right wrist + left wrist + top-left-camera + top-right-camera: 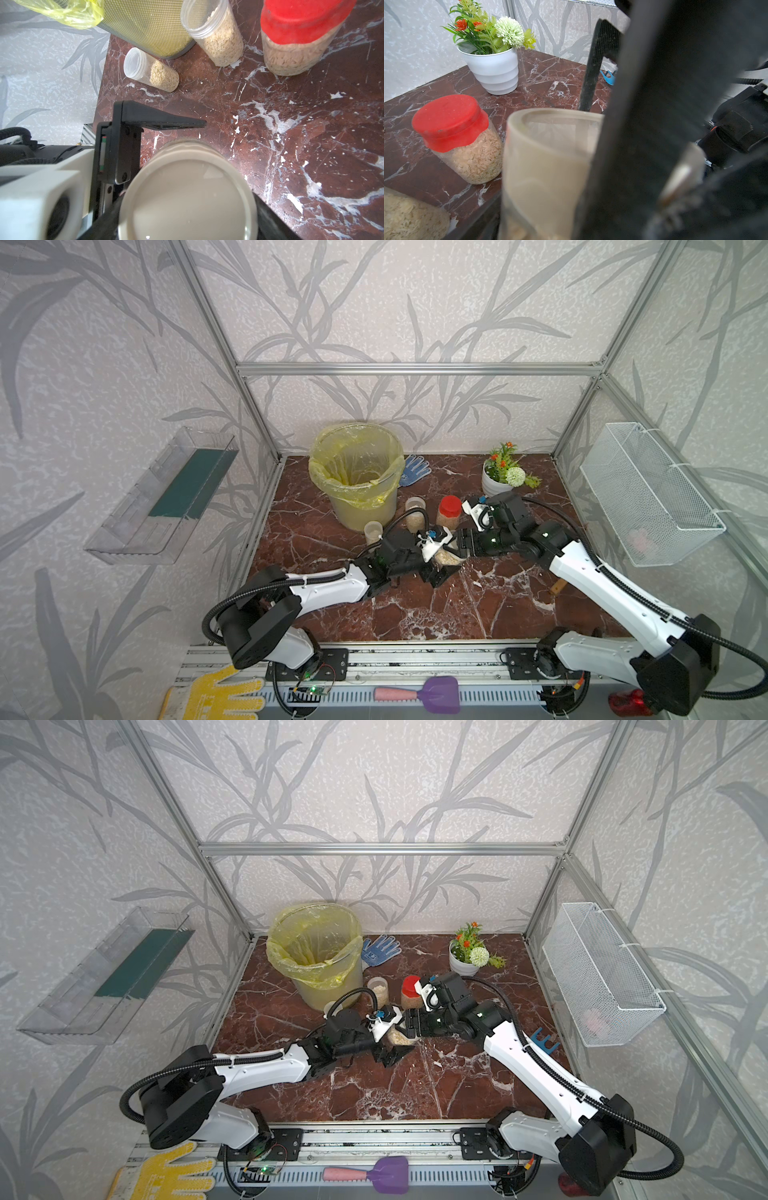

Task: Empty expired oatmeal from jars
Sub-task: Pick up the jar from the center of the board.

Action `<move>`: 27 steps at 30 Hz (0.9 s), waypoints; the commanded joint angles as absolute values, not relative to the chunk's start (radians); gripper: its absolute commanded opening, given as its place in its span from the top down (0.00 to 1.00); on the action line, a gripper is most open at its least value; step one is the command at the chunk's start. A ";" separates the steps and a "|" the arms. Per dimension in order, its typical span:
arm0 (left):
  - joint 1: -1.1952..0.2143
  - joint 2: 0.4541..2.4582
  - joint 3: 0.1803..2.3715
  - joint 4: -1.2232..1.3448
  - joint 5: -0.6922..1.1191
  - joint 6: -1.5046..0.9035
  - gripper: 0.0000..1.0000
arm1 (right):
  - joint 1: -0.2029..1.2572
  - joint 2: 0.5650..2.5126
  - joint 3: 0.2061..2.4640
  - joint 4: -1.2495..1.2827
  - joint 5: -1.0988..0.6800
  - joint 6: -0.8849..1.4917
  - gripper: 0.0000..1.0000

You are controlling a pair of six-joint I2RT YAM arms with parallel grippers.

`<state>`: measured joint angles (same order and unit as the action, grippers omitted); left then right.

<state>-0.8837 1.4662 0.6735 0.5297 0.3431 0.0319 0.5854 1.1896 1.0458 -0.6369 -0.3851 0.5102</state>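
Note:
A squat jar (446, 559) (398, 1038) with a beige lid (187, 197) is held up over mid-table with oatmeal showing through its wall. My right gripper (459, 545) is shut on that lid, one finger (270, 220) against each side. My left gripper (441, 568) is open around the jar body; its finger (158, 122) stands clear of the jar. Behind are a red-capped jar (450, 512) (456, 135) and two slim clear-lidded jars (415, 514) (372, 532), all holding oatmeal (220, 45).
A bucket with a yellow liner (357, 472) stands at the back left, with a blue glove (413, 470) beside it. A white flower pot (496, 483) sits at the back right. A wire basket (648, 493) hangs on the right wall. A blue tool (544, 1042) lies under my right arm.

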 commanded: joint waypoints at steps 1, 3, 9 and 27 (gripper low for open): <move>-0.891 1.485 0.708 0.509 0.342 0.042 0.03 | 0.597 1.149 1.055 -0.557 -0.494 0.517 0.67; -0.893 1.487 0.707 0.507 0.342 0.041 0.03 | 0.598 1.150 1.056 -0.555 -0.495 0.519 0.67; -0.893 1.491 0.717 0.500 0.350 0.047 0.07 | 0.598 1.147 1.058 -0.560 -0.497 0.517 0.68; -0.893 1.476 0.741 0.473 0.290 0.094 0.68 | 0.598 1.106 1.037 -0.596 -0.476 0.512 0.25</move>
